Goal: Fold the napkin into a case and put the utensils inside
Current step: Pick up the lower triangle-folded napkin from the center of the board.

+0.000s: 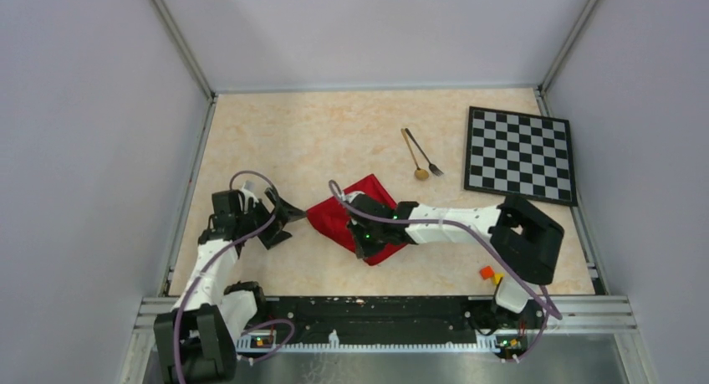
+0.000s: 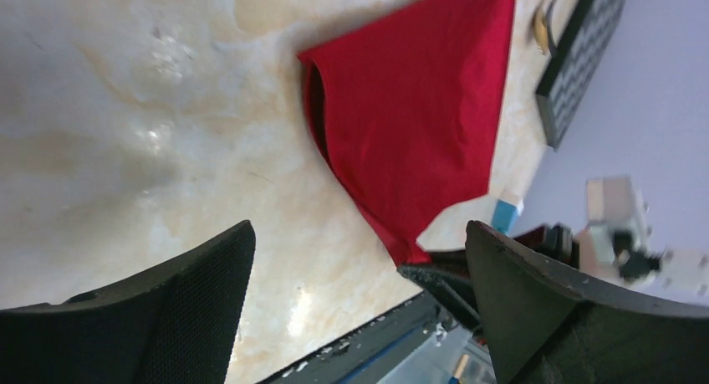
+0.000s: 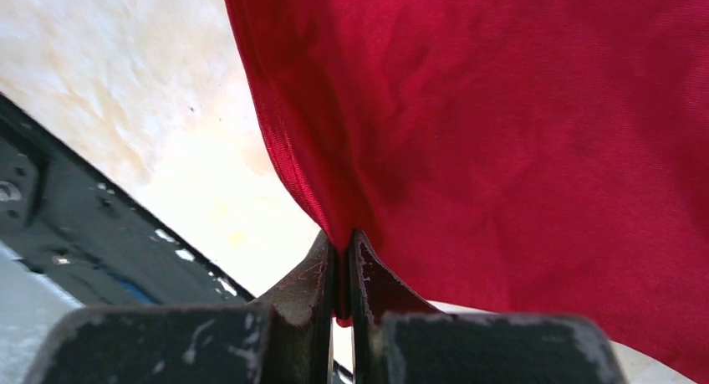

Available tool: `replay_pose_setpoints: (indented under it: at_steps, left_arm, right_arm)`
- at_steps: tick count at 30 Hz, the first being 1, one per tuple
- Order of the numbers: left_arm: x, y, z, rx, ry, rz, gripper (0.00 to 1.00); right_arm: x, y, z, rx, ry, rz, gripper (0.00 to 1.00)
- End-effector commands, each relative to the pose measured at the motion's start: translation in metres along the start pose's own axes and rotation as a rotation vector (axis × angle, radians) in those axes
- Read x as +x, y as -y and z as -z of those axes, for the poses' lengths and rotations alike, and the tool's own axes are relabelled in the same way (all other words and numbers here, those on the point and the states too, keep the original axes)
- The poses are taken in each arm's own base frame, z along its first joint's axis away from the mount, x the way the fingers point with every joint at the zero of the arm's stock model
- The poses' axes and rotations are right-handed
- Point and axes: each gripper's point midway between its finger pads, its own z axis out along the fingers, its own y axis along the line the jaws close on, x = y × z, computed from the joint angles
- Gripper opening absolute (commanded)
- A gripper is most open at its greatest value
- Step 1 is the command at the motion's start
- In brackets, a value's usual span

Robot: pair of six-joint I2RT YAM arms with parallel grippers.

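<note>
The deep-red napkin (image 1: pixel 347 207) lies folded on the table's middle and fills the right wrist view (image 3: pixel 518 108). My right gripper (image 1: pixel 365 246) is shut on the napkin's near corner, and a thin fold of cloth shows pinched between its fingers (image 3: pixel 344 246). Just left of the cloth my left gripper (image 1: pixel 288 222) stands open and holds nothing. Its wrist view shows the napkin (image 2: pixel 418 108) ahead, beyond its spread fingers (image 2: pixel 359 233). The utensils, a gold spoon (image 1: pixel 414 158) and a dark fork (image 1: pixel 425 154), lie side by side on the table behind the napkin.
A black-and-white checkered board (image 1: pixel 520 154) lies at the back right, just beside the utensils. Small coloured blocks (image 1: pixel 489 273) sit near the front edge under the right arm. Metal rails and grey walls border the table at the left, back and right.
</note>
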Motion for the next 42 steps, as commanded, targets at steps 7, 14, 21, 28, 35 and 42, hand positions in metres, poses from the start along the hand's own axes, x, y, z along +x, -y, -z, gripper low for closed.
replay_pose_setpoints:
  at_steps: [7,14,21,28,35,42]
  left_arm:
    - [0.024,0.026,-0.008,0.283,-0.053,0.138,0.99]
    - [0.013,0.029,-0.024,0.3,-0.046,0.144,0.99]
    - [0.013,0.014,-0.047,0.145,-0.098,0.148,0.98]
    - [0.002,-0.001,-0.062,0.072,-0.046,0.108,0.88]
    - [-0.001,-0.004,-0.071,0.072,-0.042,0.083,0.74]
    - [-0.012,0.002,-0.074,0.08,-0.006,0.029,0.52]
  right_arm:
    - [-0.05,-0.028,0.053,-0.328,0.219,-0.169,0.0]
    - [-0.053,-0.022,0.066,-0.359,0.259,-0.193,0.0]
    - [-0.054,-0.018,0.067,-0.36,0.273,-0.193,0.0]
    - [-0.055,-0.014,0.073,-0.376,0.298,-0.206,0.0]
    - [-0.055,-0.013,0.076,-0.387,0.304,-0.209,0.0]
    - [-0.05,-0.015,0.071,-0.405,0.294,-0.21,0.0]
